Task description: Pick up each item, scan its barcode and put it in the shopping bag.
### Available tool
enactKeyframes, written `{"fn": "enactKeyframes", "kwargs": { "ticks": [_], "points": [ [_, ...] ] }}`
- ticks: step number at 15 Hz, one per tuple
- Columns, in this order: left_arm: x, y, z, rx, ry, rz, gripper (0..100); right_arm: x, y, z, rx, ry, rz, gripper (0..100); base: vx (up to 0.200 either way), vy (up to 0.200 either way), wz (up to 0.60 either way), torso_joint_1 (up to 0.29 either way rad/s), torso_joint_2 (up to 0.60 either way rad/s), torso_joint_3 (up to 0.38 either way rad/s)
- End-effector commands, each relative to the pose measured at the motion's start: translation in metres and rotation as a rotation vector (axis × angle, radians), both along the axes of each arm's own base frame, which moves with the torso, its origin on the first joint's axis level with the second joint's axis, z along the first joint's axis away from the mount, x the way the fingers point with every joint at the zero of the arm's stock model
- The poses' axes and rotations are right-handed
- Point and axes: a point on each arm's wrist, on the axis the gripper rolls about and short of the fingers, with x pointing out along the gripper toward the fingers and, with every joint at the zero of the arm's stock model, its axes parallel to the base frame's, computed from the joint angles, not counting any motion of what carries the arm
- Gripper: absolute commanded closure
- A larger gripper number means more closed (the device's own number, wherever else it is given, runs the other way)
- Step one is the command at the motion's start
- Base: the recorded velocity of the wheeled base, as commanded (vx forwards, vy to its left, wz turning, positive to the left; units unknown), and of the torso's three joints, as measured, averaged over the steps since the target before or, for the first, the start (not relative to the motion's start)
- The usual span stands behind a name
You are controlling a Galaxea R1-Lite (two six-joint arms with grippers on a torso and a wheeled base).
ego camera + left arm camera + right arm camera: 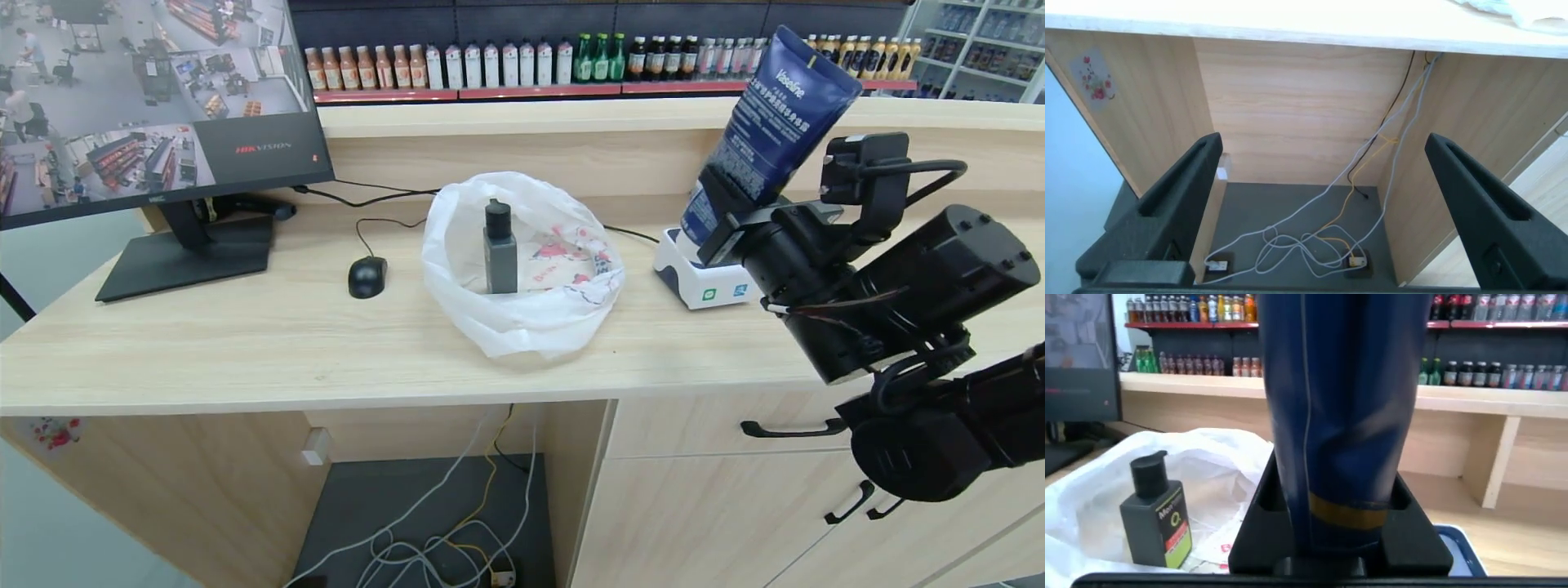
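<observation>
The blue tube [771, 131] is off the desk, held up at the right side of the scene. It leans cap-down over the white scanner [704, 278], its printed face turned up, away from the scanner. That looks like the pose for getting its barcode read. The right gripper [729, 219] holds it by the lower end, its fingers [1261, 506] closed on either side of the tube just by the gold band, which leaves most of the body uncovered.

Left of the scanner, mid-desk, the white shopping bag [522, 331] sits with its mouth rolled open. A grey pump bottle [500, 253] stands upright inside, so one item looks bagged and the tube should go in beside it once scanned. The open mouth leaves a short, unobstructed way in from the scanner.

The left gripper [1323, 147] hangs low, below the edge of the desk [245, 343], facing the kneehole and its cables [1315, 245]. Its fingers [1176, 204] are spread wide and hold nothing, well out of the way. Farther left stand a mouse [367, 276] and a monitor [147, 90].
</observation>
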Motion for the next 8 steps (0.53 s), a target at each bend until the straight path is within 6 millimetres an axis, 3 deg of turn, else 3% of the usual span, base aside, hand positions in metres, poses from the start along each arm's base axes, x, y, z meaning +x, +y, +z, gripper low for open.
{"fn": "enactKeyframes", "kwargs": {
  "ticks": [1, 4, 8],
  "points": [
    [0.0001, 0.0, -0.0002, -0.009, -0.001, 0.001, 0, -0.001, 0.0001, -0.0016, -0.003, 0.004, 0.005, 100, 0.0, 0.0, 0.0, 0.0, 0.0, 0.0],
    [0.0001, 0.0, -0.0002, -0.011, -0.001, 0.001, 0, 0.0022, 0.0016, -0.0007, 0.006, -0.002, 0.008, 100, 0.0, 0.0, 0.0, 0.0, 0.0, 0.0],
    [0.0001, 0.0, -0.0002, -0.011, -0.001, 0.001, 0, 0.0061, 0.0035, -0.0005, 0.011, -0.006, 0.01, 100, 0.0, 0.2, 0.0, 0.001, 0.0, 0.002]
  ]
}}
